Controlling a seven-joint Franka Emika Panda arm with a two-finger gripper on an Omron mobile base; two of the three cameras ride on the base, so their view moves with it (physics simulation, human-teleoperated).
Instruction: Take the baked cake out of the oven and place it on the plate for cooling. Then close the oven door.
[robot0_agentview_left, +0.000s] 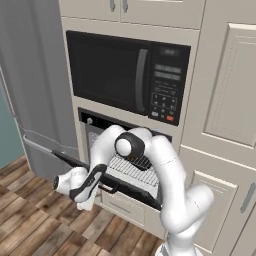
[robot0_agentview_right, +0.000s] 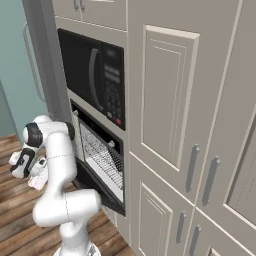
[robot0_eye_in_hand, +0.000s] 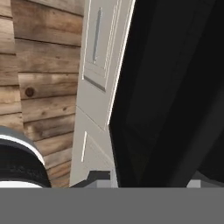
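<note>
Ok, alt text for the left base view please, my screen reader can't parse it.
A white robot arm reaches down to the black drop-down oven door, which hangs open in front of the built-in black oven with wire racks inside. A black microwave with a keypad sits above, in cream cabinets over a wooden plank floor.

Glossy black oven door (robot0_agentview_left: 131, 190), silvery metal wire racks (robot0_agentview_left: 132, 169), matt wood-plank floor (robot0_agentview_left: 30, 220).

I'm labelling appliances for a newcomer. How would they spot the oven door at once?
Find the tall cream cabinet wall. Below its black keypad microwave sits the black wall oven. Its wide black drop-down door hangs open over the wooden floor, unlike the microwave's shut upright door.
</note>
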